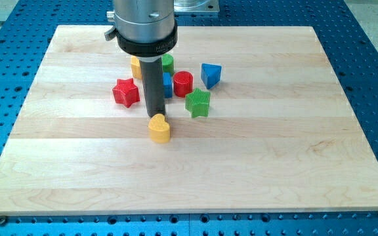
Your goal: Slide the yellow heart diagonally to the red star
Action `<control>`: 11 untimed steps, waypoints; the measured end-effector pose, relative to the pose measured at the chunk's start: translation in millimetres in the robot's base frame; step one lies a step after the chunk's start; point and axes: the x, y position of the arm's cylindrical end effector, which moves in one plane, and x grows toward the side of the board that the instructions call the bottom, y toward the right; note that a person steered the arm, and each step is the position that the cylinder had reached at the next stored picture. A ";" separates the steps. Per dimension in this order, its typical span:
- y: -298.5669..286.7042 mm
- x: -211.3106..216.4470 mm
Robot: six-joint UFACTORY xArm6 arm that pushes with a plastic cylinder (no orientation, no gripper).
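one yellow heart (159, 128) touches my tip (155, 117).

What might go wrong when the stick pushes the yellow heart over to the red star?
My tip sits at the top edge of the yellow heart, on the side facing the cluster. A push from there would likely send the heart toward the view's bottom, away from the red star. Moving around it, the rod might also bump the blue block right behind it.
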 end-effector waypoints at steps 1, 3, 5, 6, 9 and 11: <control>63.3 2.8; 58.4 16.8; 52.4 40.8; 41.5 42.0; 39.8 47.0; -47.1 43.6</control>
